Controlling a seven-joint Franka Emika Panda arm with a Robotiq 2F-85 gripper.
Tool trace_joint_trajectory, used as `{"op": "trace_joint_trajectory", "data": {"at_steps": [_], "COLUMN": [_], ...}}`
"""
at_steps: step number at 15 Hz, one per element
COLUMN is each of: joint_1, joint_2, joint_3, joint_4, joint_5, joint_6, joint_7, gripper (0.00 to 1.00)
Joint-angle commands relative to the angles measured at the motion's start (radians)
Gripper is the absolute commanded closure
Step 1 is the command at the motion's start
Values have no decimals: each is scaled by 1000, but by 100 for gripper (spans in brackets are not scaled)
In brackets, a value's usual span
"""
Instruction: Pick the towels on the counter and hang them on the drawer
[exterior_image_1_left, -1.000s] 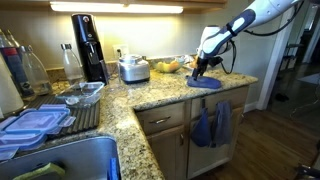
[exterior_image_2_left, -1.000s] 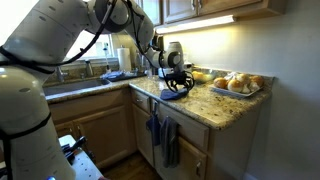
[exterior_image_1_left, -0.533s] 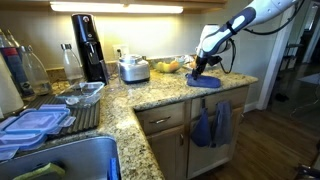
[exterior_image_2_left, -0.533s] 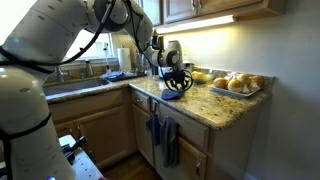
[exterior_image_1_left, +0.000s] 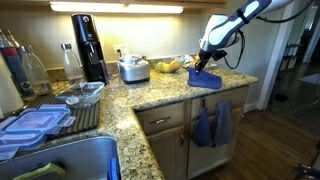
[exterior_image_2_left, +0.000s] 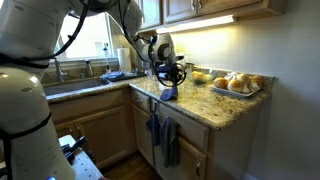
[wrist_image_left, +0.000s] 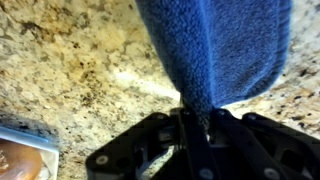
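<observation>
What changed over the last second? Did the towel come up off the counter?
Partly. The gripper has risen, shut on the blue towel. The towel lay flat on the counter and now is raised at one end by the fingers, the rest still on the granite. The hung towels below the counter edge have not moved.

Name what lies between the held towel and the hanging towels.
Only bare counter and its rounded edge, between the held towel and the hanging towels, shown in an exterior view.
</observation>
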Motion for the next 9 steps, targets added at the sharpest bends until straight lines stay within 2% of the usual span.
{"op": "trace_joint_trajectory", "data": {"at_steps": [1, 6, 9], "joint_1": [42, 97, 120], "joint_2": [-202, -390, -488], "joint_3": [-25, -38, -33], "joint_4": [-240, -478, -620], "joint_5": [-15, -64, -151], "joint_6": [102, 224, 275], "joint_7": [82, 196, 290], "gripper": [91, 91, 91]}}
